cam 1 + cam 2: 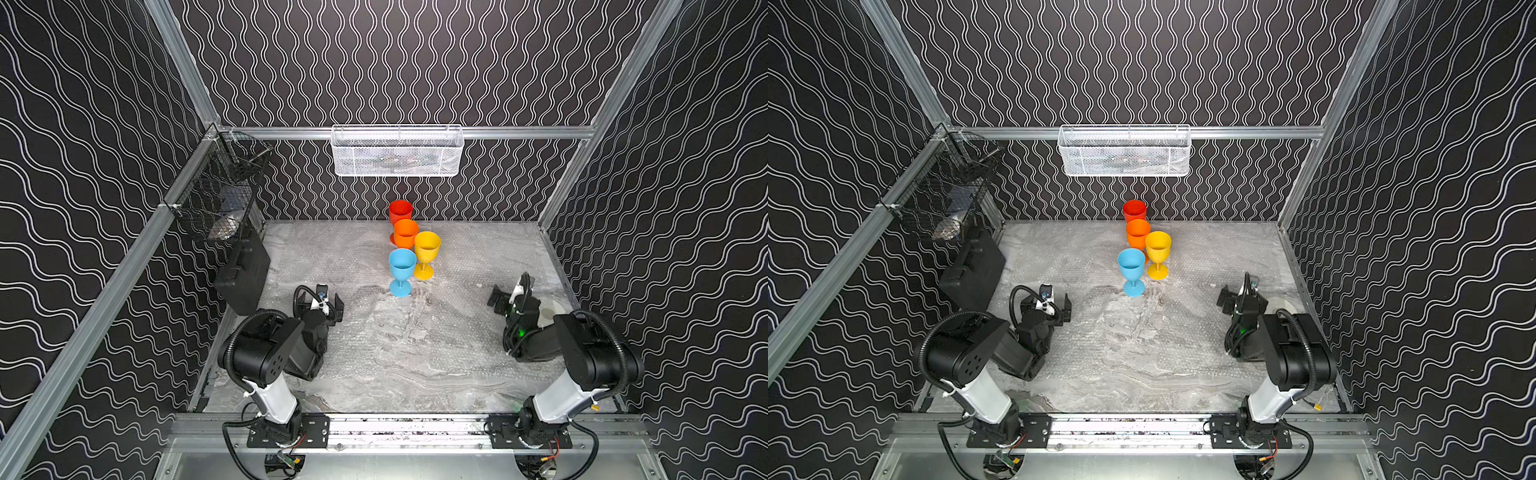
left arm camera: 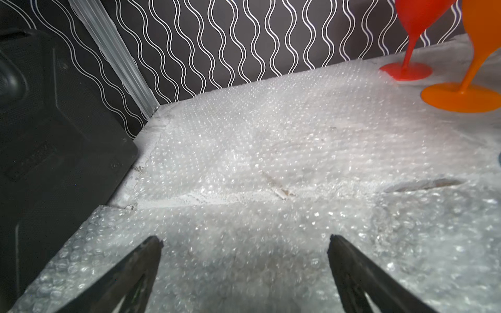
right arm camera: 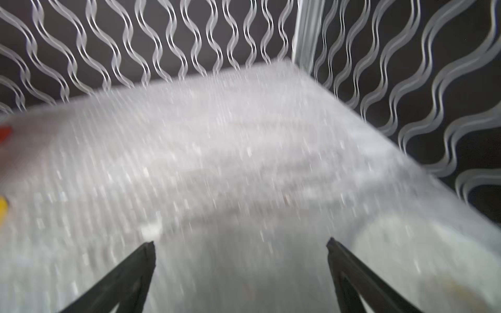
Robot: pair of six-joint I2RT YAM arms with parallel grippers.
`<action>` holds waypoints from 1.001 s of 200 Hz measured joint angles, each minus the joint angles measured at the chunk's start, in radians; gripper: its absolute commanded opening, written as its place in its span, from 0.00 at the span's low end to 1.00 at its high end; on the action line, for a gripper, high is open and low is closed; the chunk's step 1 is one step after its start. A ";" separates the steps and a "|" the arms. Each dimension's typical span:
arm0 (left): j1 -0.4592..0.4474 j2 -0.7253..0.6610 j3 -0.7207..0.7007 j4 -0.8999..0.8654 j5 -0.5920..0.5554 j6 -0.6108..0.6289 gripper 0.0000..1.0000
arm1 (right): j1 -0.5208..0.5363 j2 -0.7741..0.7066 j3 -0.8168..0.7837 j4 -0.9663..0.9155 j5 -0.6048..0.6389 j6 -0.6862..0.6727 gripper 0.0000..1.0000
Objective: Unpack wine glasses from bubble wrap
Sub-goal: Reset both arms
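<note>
A: Where are the glasses found?

B: All four are stood upright and bare near the middle of the surface's (image 1: 436, 386) far edge. The red glass (image 1: 400, 212) is set closest to that edge and the orange glass (image 1: 406, 233) just in front of it. The yellow glass (image 1: 427, 246) and blue glass (image 1: 402, 266) are placed nearer the middle. Whether any of them touch cannot be told.

A: What is hidden?

B: In both top views the red stem is covered by the orange glass, and the orange stem and foot are mostly covered by the blue and yellow bowls. In the left wrist view the red and orange bowls are cut off.

A: And the wrap?

B: The wrap (image 2: 271, 135) is spread flat over much of the surface. From above it is barely seen, and its edges cannot be traced.

A: The grippers?

B: The left gripper (image 2: 245, 242) is held wide and empty over the wrap near the left edge, beside a black case (image 1: 243, 274). The right gripper (image 3: 241, 244) is likewise spread wide and empty near the right edge. Its wrist view is blurred, and a pale round patch (image 3: 406, 257) beside it cannot be identified.
</note>
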 measured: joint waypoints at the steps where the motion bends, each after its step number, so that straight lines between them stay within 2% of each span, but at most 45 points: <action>1: 0.002 -0.001 0.004 -0.002 0.005 -0.001 1.00 | -0.001 0.000 0.002 0.000 -0.002 0.000 1.00; 56: 0.022 -0.008 0.036 -0.066 0.027 -0.024 0.99 | -0.016 0.008 0.010 -0.068 -0.050 -0.008 1.00; 200: 0.023 -0.008 0.042 -0.092 0.034 -0.025 1.00 | -0.016 0.009 0.010 -0.075 -0.053 -0.010 1.00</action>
